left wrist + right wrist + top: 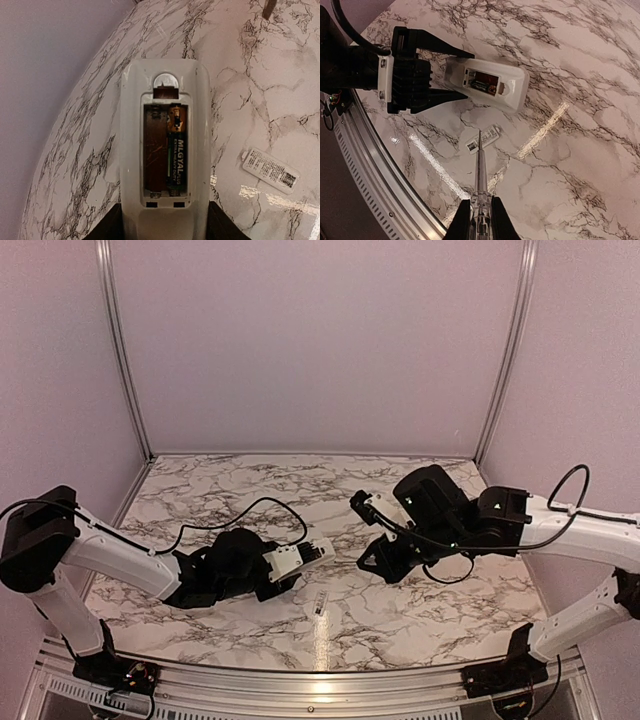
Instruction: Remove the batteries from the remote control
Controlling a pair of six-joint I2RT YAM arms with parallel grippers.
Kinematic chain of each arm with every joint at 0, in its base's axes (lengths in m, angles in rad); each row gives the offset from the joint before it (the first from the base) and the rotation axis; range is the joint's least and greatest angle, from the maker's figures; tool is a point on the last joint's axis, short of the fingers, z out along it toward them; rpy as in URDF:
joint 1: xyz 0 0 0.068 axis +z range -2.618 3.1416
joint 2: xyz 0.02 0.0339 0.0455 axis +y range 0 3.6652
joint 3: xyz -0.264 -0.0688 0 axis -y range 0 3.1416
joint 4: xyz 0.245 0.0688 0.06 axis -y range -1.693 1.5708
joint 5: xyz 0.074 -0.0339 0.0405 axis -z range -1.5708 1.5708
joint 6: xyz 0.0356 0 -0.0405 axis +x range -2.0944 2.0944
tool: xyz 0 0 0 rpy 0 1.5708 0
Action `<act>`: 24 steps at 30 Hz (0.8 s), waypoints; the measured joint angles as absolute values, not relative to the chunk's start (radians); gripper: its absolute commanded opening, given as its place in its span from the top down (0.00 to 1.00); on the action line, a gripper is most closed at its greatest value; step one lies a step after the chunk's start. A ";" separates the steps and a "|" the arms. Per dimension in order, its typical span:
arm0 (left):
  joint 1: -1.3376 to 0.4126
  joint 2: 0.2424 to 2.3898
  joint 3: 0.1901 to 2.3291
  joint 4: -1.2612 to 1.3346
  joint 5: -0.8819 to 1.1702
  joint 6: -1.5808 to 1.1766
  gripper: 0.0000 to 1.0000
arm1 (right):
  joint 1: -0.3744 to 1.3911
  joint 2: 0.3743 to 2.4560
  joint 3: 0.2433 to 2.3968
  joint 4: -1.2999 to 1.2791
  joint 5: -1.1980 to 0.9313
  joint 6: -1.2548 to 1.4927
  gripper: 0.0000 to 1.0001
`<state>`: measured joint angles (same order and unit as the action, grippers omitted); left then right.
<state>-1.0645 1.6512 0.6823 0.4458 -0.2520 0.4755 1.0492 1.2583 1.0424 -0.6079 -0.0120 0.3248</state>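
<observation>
Marble-patterned table [430, 625] is running between pale walls. The remote control [131, 150] is held over its front middle with its back turned up and its compartment uncovered. The left gripper [467, 74] is clamping the remote control's near end, one dark finger pressing on each long side. The remote control is raised off the table.

Inside the compartment, one battery [176, 150], dark green with a gold end, is lying in the slot toward the cover piece. The slot next to it is showing only its dark-reddish floor and a spring.

The cover piece [271, 169], a short white plate with printed text, is lying flat on the table just beside the remote control, on the side facing the table's front edge, apart from it.

The right gripper [481, 220] is hovering beyond the cover piece from the remote control, its jaws pinching a thin grey rod [479, 165]. The rod is pointing toward the remote control and stopping short of it. In the right wrist view its tip is overlapping the cover piece, and contact cannot be judged.
</observation>
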 measured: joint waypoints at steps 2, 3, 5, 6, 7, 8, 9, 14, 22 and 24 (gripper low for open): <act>-1.066 1.647 0.678 0.460 -0.251 0.480 1.00 | 1.050 1.290 1.068 -0.612 -0.023 0.315 1.00; -1.068 1.647 0.678 0.467 -0.251 0.481 1.00 | 1.050 1.307 1.082 -0.613 -0.030 0.309 1.00; -1.071 1.647 0.677 0.474 -0.247 0.484 1.00 | 1.050 1.333 1.101 -0.614 -0.044 0.296 1.00; -1.073 1.647 0.677 0.475 -0.247 0.484 1.00 | 1.050 1.344 1.107 -0.614 -0.051 0.290 1.00; -1.075 1.647 0.677 0.476 -0.247 0.485 1.00 | 1.049 1.355 1.113 -0.616 -0.058 0.285 1.00; -1.076 1.647 0.677 0.476 -0.247 0.487 1.00 | 1.049 1.370 1.121 -0.616 -0.067 0.281 1.00; -1.077 1.647 0.677 0.476 -0.248 0.487 1.00 | 1.050 1.385 1.127 -0.616 -0.072 0.279 1.00; -1.089 1.647 0.677 0.493 -0.265 0.493 1.00 | 1.050 1.443 1.145 -0.619 -0.077 0.282 1.00; -1.104 1.651 0.677 0.516 -0.303 0.509 1.00 | 1.050 1.484 1.177 -0.621 -0.054 0.312 1.00; -1.106 1.651 0.677 0.519 -0.317 0.513 1.00 | 1.050 1.486 1.190 -0.622 -0.046 0.318 1.00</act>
<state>-1.1065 1.6512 0.6773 0.5190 -0.3168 0.5125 1.0496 1.4857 1.1904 -0.6216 -0.0456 0.3183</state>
